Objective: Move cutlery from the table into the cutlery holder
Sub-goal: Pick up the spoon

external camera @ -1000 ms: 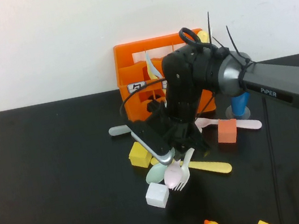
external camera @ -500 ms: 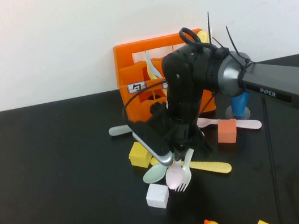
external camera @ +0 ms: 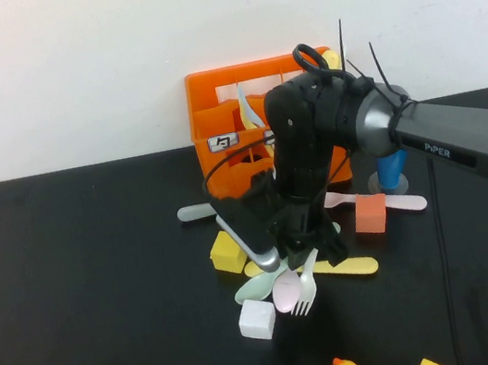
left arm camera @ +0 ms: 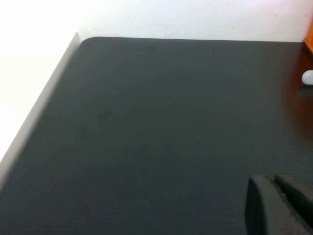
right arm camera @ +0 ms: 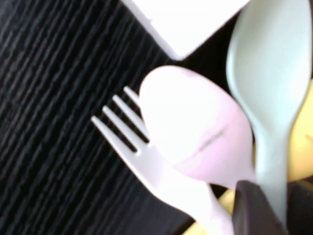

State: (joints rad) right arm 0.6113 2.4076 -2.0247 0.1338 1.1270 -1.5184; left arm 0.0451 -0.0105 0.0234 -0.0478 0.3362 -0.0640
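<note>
- Right gripper (external camera: 305, 256) is down in the cutlery pile just near of the orange cutlery holder (external camera: 214, 113); can't tell whether its fingers are apart or closed on anything.
- Directly under it: pink spoon (external camera: 286, 292), white fork (external camera: 305, 296) and mint spoon (external camera: 252, 287), bunched and overlapping. In the right wrist view the pink spoon (right arm camera: 195, 132) lies over the white fork (right arm camera: 132, 142), with the mint spoon (right arm camera: 274, 78) alongside.
- Yellow utensil (external camera: 356, 266) lies on the table (external camera: 85, 293) just right of that bunch.
- Another pink utensil (external camera: 402, 203) lies further right, past the orange cube (external camera: 371, 214).
- Holder stands at the far edge of the table, with cutlery upright inside.
- Around the pile: yellow cube (external camera: 227, 253) left, white cube (external camera: 257, 319) near.
- Blue cup (external camera: 392, 167) sits right of the holder.
- Left gripper (left arm camera: 279, 205) is over bare table on the left, well apart from the pile; finger state unclear.
</note>
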